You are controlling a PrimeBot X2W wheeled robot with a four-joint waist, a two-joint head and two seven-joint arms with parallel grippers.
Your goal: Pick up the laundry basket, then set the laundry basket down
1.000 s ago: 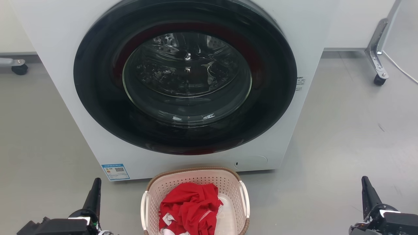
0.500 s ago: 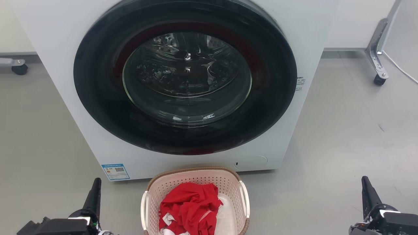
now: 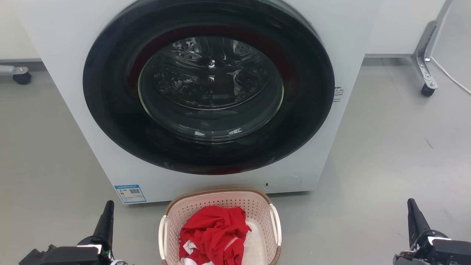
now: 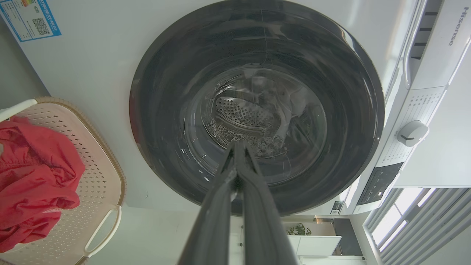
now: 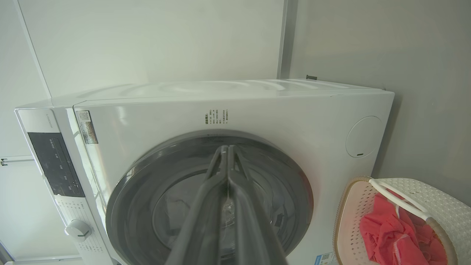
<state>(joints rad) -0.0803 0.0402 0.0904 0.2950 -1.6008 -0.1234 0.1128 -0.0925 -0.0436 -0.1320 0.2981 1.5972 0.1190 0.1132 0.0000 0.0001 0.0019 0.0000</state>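
The laundry basket (image 3: 217, 193) stands on the floor (image 3: 368, 176) with its far rim just beside the washing machine (image 3: 66, 92); that side is obstructed. Bare floor is open on both flanks, beside the 2 white handles (image 3: 161, 235). A red garment (image 3: 215, 232) takes up most of the interior. The left gripper (image 3: 109, 205) and right gripper (image 3: 411, 203) sit well clear, 1 per flank.

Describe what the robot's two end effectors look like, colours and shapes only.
The left end effector and right end effector look alike: each has two long, slim, dark grey fingers that taper toward the tip. Behind each sits a blocky black housing with a small white strip on top.
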